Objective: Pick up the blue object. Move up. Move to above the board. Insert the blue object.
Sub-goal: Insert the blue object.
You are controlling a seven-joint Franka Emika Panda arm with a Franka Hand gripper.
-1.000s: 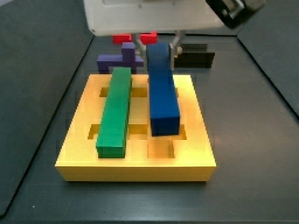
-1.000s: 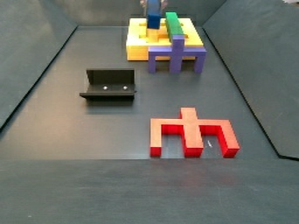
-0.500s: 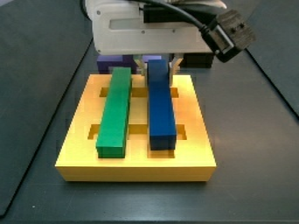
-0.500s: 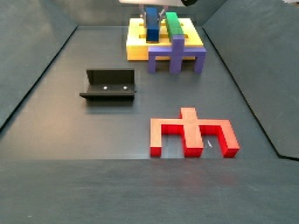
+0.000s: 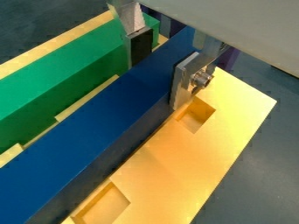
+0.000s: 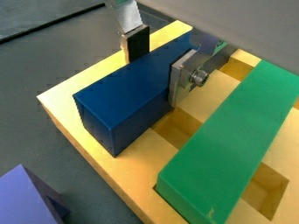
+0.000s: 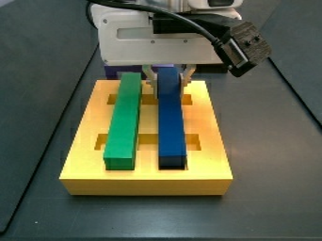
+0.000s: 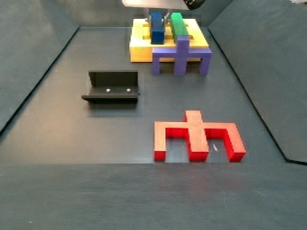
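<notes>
lowered into the board [image 7: 214, 141], blue object [image 7: 169, 122] stays clamped between gripper [image 5: 156, 52] fingers [image 5: 186, 80].

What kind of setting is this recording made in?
Likely a lab test cell for block insertion: a dark walled floor, a black L-shaped fixture, and the claw shut on a long dark-blue bar over the grooved yellow board.

Blue bar tilted in the yellow board, gripper at its far end.

The board [image 7: 147, 160] sits mid-frame on the dark bench [image 7: 270, 188]. The green bar [image 7: 123, 120] lies lengthwise in its left groove; the blue bar [image 7: 169, 120] lies parallel at 3 o'clock of it, tilted, its far end still raised above the right groove. At 12 o'clock the gripper [image 7: 168, 76] hangs under its white housing, jaws straddling the blue bar's far end.
</notes>
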